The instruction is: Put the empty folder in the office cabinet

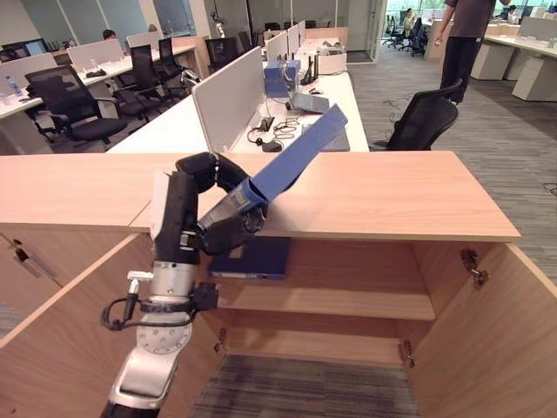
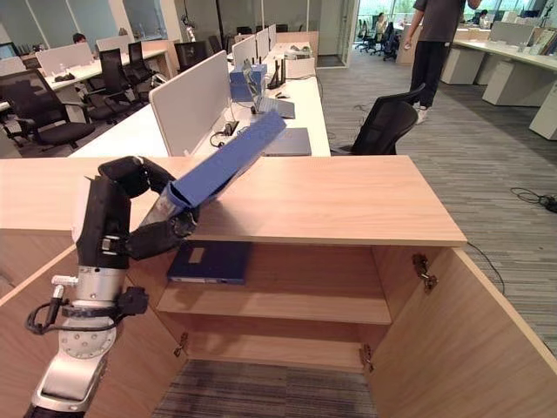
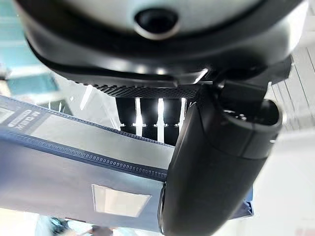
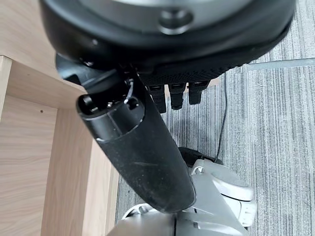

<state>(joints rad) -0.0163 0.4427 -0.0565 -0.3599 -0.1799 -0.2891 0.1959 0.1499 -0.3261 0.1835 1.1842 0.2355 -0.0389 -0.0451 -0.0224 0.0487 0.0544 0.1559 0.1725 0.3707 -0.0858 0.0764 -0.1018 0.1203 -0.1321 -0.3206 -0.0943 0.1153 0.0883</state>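
At centre-left of the frame, the left robot hand (image 1: 228, 202) grips one end of a blue flat plastic folder (image 1: 298, 153), fingers and thumb curled round it; the folder slants upward above the light wooden cabinet counter (image 1: 392, 205). Below, another dark blue folder (image 1: 252, 259) lies on the open cabinet's upper shelf (image 1: 348, 300). The right robot hand (image 4: 147, 147) seems loosely open, holding nothing.

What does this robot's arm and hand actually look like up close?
The left arm is a silver-grey tube with a round joint near the wrist and a black ring above it. The left hand is dark and boxy with a pale panel on its back and black, rounded fingers. The right hand has the same glossy black shell, a thick smooth thumb and a textured palm edge.
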